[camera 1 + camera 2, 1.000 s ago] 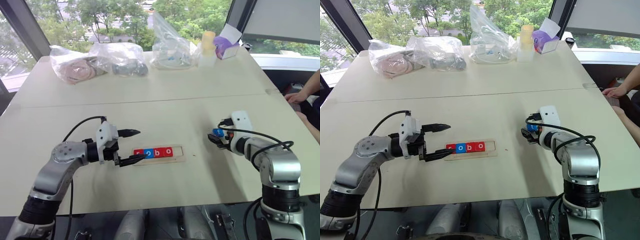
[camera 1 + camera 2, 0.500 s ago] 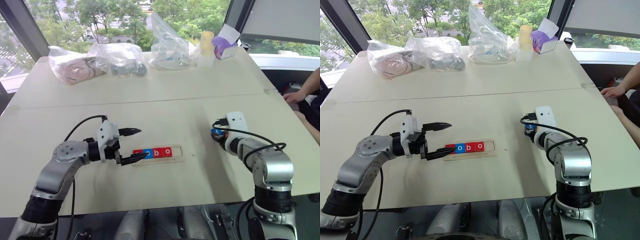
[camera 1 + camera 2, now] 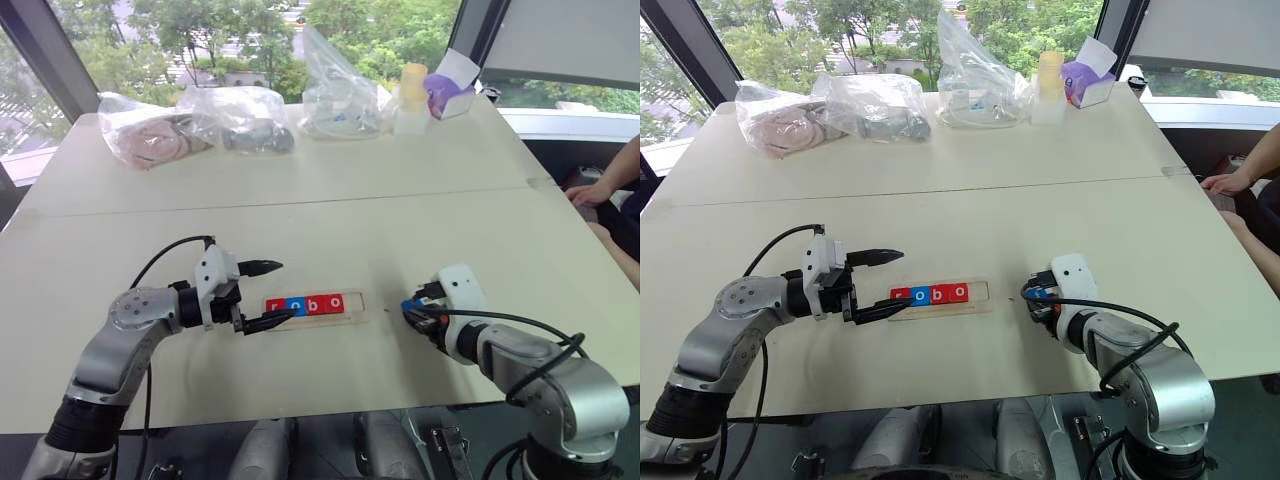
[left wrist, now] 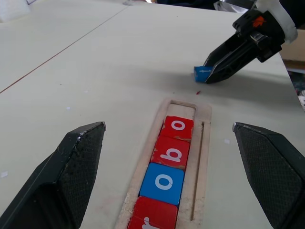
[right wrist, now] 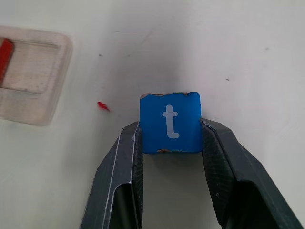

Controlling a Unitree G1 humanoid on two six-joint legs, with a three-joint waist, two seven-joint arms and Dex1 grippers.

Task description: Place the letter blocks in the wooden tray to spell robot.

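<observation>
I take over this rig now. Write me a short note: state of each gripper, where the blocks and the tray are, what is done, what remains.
Left gripper: open, holding nothing, at the left end of the wooden tray.
Right gripper: shut on the blue t block, low over the table, to the right of the tray.
Done: r, o, b, o sit in the tray in order.
Left: put the t block in the empty slot at the tray's right end, then release.

Tray point(image 4: 206, 143) holds r-o-b-o; blue t point(image 5: 169, 122) beside it.
</observation>
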